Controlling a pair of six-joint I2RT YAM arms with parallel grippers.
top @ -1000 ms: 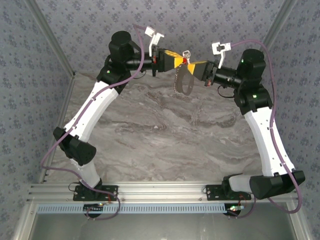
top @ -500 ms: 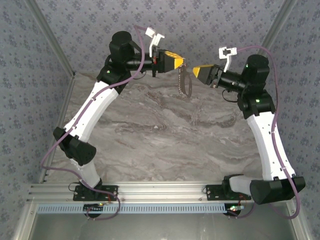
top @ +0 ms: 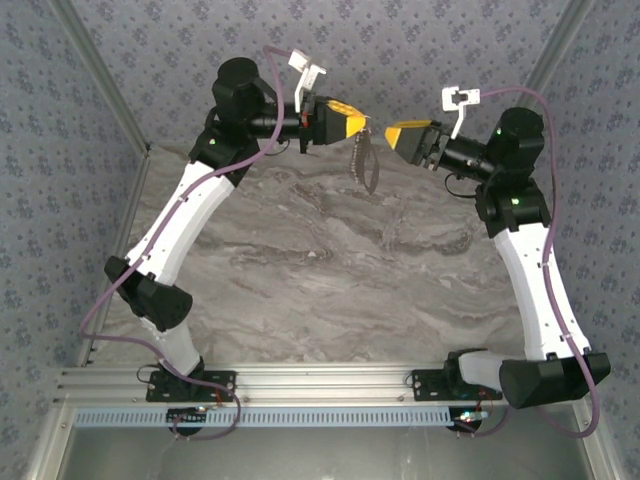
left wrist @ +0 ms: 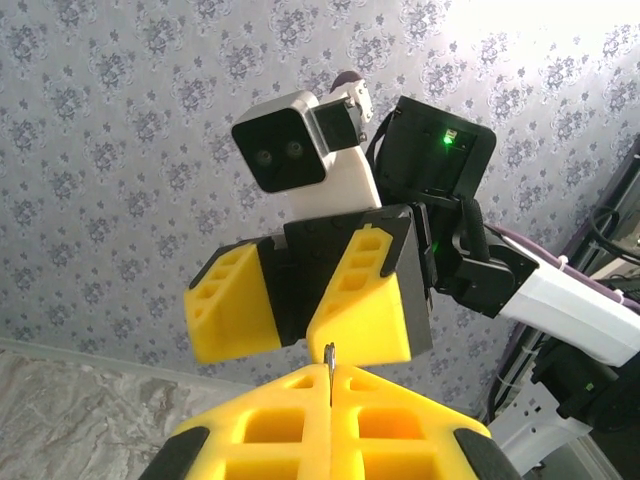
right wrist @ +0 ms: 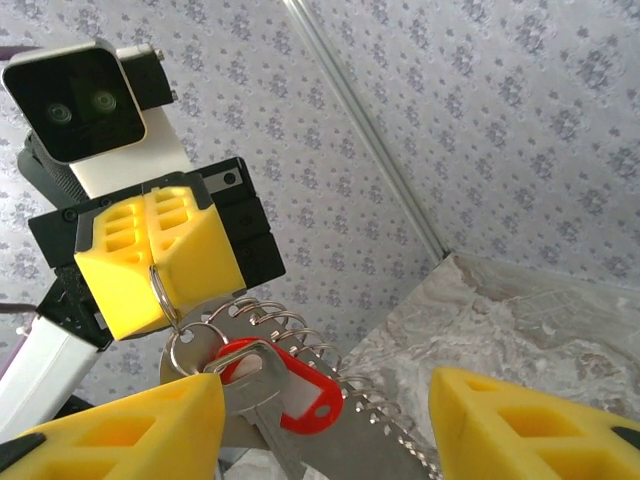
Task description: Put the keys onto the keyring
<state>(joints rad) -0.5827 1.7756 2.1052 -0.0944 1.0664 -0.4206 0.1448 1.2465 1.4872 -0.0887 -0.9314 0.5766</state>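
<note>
So the left pincer (top: 357,122) has its chunky yellow plastic fingers, all moulded hollow cells, pressed together on the keyring (top: 364,130). It's up in the air over the far edge of the veined marble surface (top: 320,260).

From overhead, what hangs below the left pincer is just a dark dangly shape.

The right wrist view sorts it out. The keyring (right wrist: 157,290) is a thin shiny wire loop pinched at the left pincer (right wrist: 150,265). Right under that hang the keys (right wrist: 262,400), flat silvery metal, plus a glossy red oblong tag (right wrist: 330,405) and a springy wire coil (right wrist: 300,335).

The right pincer (top: 393,131) faces the left pincer from just beside it, fingers spread, gripping nothing.

The left wrist view adds the keyring (left wrist: 329,358) edge-on, a metal sliver poking from the finger seam.
</note>
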